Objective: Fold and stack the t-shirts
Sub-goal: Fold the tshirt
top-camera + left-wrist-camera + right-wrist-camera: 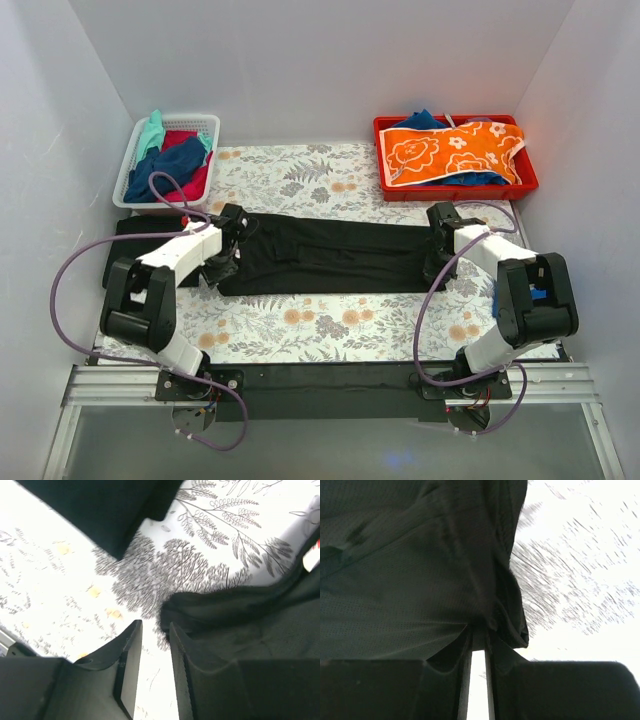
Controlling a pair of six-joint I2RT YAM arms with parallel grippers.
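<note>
Right gripper [479, 630] pinched the black t-shirt [330, 255], stretched crosswise between both arms; left gripper [156, 627], slightly parted, sat just beside its hem.

Plain white panel walls [320, 70] close in the table [340, 170] at the back and on both sides. A flat white table covering printed with grey ferns and orange flowers [320, 325] lies over it. A black strip [330, 385] runs along the near edge, with a silver metal rail [100, 385] beside it. The light is bright and even, leaving only soft shadows.
</note>
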